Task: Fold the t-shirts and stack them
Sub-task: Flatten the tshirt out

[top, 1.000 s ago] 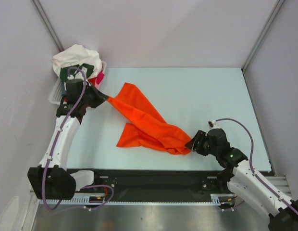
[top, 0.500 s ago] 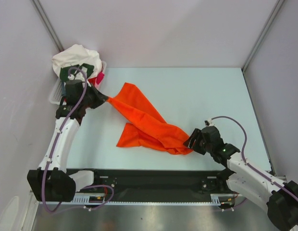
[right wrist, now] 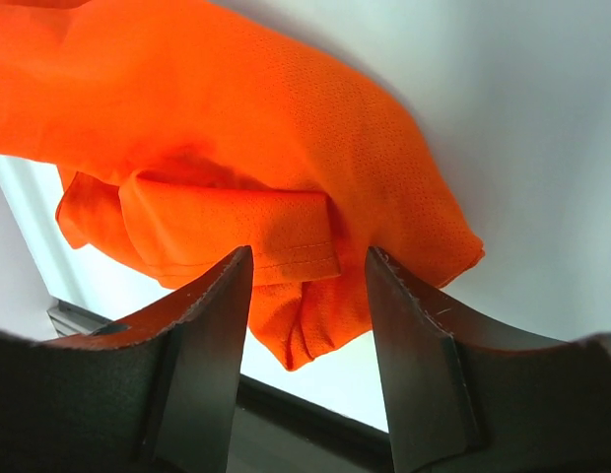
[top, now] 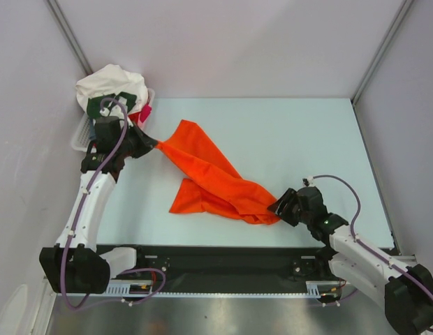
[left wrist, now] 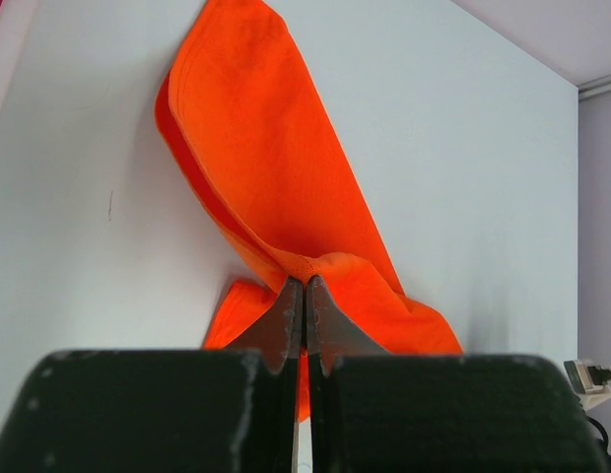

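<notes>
A bright orange t-shirt [top: 213,178] lies twisted and stretched across the table, from the left gripper down to the front right. My left gripper [top: 156,142] is shut on its upper left corner, the cloth pinched between the fingers in the left wrist view [left wrist: 304,284]. My right gripper [top: 276,208] is open at the shirt's lower right end; in the right wrist view [right wrist: 307,264] the fingers straddle a folded hem of the orange t-shirt [right wrist: 237,148]. White, dark green and pink shirts [top: 113,89] are heaped in the basket at the back left.
The white slatted basket [top: 78,136] stands in the back left corner beside the left arm. Grey walls close in the table on three sides. A black rail [top: 223,262] runs along the near edge.
My right gripper has shifted slightly along the shirt's lower right end and back. The left gripper and the shirt have stayed still.
</notes>
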You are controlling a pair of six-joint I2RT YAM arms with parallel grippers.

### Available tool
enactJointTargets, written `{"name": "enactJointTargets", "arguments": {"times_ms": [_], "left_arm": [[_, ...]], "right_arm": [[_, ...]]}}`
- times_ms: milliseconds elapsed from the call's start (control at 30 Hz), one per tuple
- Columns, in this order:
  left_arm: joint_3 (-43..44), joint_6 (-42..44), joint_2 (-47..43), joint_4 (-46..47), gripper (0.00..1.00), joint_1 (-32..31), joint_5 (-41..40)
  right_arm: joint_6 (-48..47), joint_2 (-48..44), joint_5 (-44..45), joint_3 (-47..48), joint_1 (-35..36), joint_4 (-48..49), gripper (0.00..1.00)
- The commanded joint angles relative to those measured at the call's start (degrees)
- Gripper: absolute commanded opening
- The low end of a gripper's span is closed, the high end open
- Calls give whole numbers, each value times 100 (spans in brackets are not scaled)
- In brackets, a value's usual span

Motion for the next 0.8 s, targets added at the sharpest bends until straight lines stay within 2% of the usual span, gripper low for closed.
{"name": "enactJointTargets", "arguments": {"times_ms": [0,200,367,433,567,667,700,767], "left_arm": [[-51,161,-188,118,0,21,49],[-157,126,-205,118,0,21,5],[-157,144,-197,118,0,21,-4],[-148,152,-214,118,0,21,-13],[-157,170,-232,110,0,21,-65],[-157,161,-223,110,0,21,-92],[-148,152,-206,118,0,21,-83],[-139,144,-179,110,0,21,-74]], "right_arm": [[141,-71,-163,-15,-24,238,55],[423,-79,-506,-367,-59,782,49],[511,-132,-559,-385,-182,844,44],[537,-159,-559,-393,-235,836,36],[555,-299,-550,-402,-384,1018,29],[485,-247,-507,-280,-481,1029,16],[458,-229,-515,-236,-551,1020,6],[371,-142,-559,-69,-604,1012,0]]}}
